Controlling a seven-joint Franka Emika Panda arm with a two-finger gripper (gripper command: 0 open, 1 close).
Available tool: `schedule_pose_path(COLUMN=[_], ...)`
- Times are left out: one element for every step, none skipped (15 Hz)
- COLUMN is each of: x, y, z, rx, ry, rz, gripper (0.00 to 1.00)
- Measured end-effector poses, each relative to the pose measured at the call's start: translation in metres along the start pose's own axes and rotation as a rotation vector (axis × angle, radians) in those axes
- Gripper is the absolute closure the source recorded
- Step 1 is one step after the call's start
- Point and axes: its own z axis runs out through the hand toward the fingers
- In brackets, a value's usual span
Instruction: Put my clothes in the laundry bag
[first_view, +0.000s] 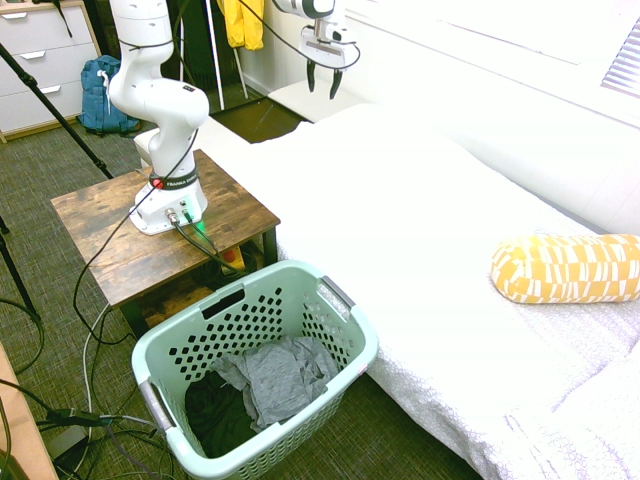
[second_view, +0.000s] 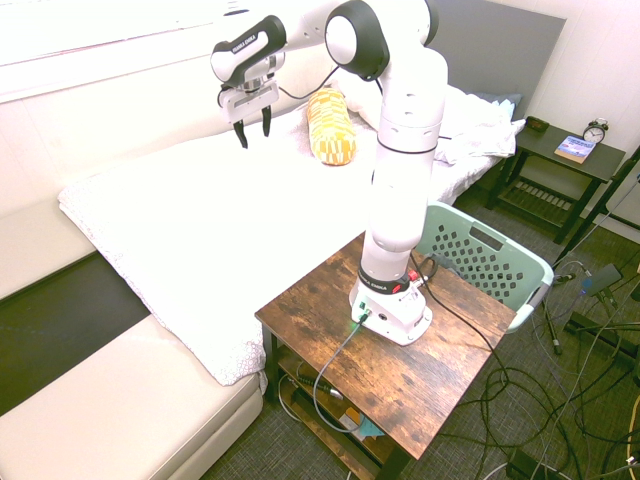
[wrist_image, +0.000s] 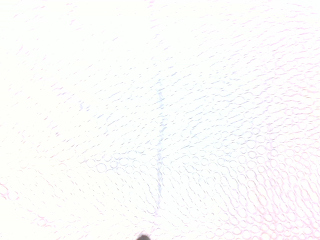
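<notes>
The grey clothes (first_view: 283, 378) lie crumpled inside the mint-green laundry bag (first_view: 345, 322), a holed basket on the floor beside the bed, on top of a dark garment (first_view: 215, 415). In the second exterior view only part of the laundry bag (second_view: 483, 255) shows behind the arm. My gripper (first_view: 322, 80) hangs open and empty high above the far end of the white bed, well away from the basket; it shows again as the gripper (second_view: 254, 125) over the bedcover. The wrist view holds only bright white textured bedcover (wrist_image: 160, 125).
A yellow-and-white patterned cushion (first_view: 566, 268) lies on the white bed (first_view: 430, 240). The arm stands on a wooden side table (first_view: 100, 240) next to the basket. A blue backpack (first_view: 103, 95) leans by drawers at the back. A nightstand (second_view: 560, 155) holds a book and a clock.
</notes>
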Motion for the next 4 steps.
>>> schedule_pose_path(x=[-0.01,-0.016,-0.022,-0.029], y=[0.001,0.007,0.015,0.025], z=[-0.001,-0.004,-0.005,-0.001], rx=[-0.025,-0.033,-0.032,-0.032], ry=[-0.04,-0.067,-0.083,-0.094], rz=[-0.01,-0.017,-0.024,-0.021], gripper=[0.0,0.0,0.0,0.0])
